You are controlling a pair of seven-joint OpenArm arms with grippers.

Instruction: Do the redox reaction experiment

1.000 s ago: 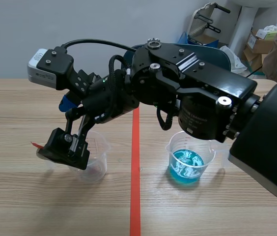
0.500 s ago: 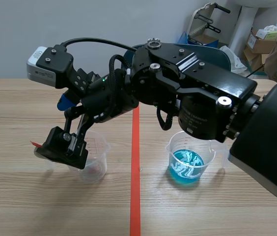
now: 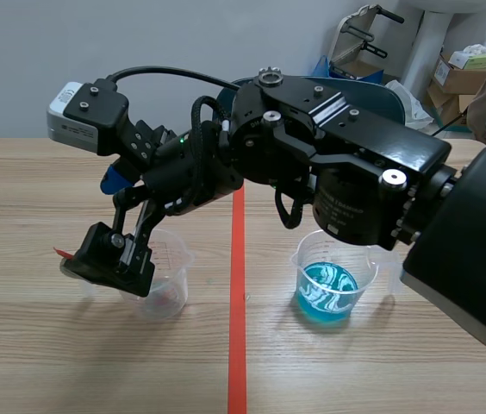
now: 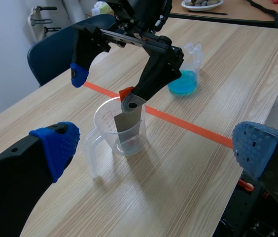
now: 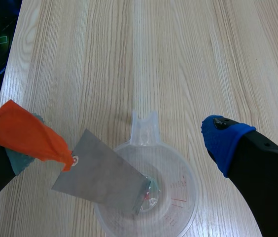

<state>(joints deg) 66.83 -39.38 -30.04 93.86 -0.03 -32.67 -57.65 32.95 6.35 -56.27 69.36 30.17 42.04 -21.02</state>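
Observation:
A clear beaker (image 3: 171,280) stands left of the tape line, and my right arm reaches across to it. My right gripper (image 3: 109,222) hangs over it, open, fingers wide apart. A grey metal plate (image 5: 102,175) with an orange tag (image 5: 25,131) leans into the beaker (image 5: 173,197); its top rests at one finger's tip. Seen in the left wrist view, the plate (image 4: 128,126) stands slanted inside the beaker (image 4: 110,111) under the right gripper (image 4: 105,89). A second beaker (image 3: 327,289) holding blue liquid stands right of the tape. My left gripper (image 4: 156,148) is open, held back from the clear beaker.
An orange-red tape line (image 3: 237,328) runs down the middle of the wooden table. A blue chair (image 3: 381,97) and cardboard boxes (image 3: 458,78) stand behind the table's far edge. Bare wood lies in front of both beakers.
My right gripper has held still over the clear beaker. The blue beaker has stayed put.

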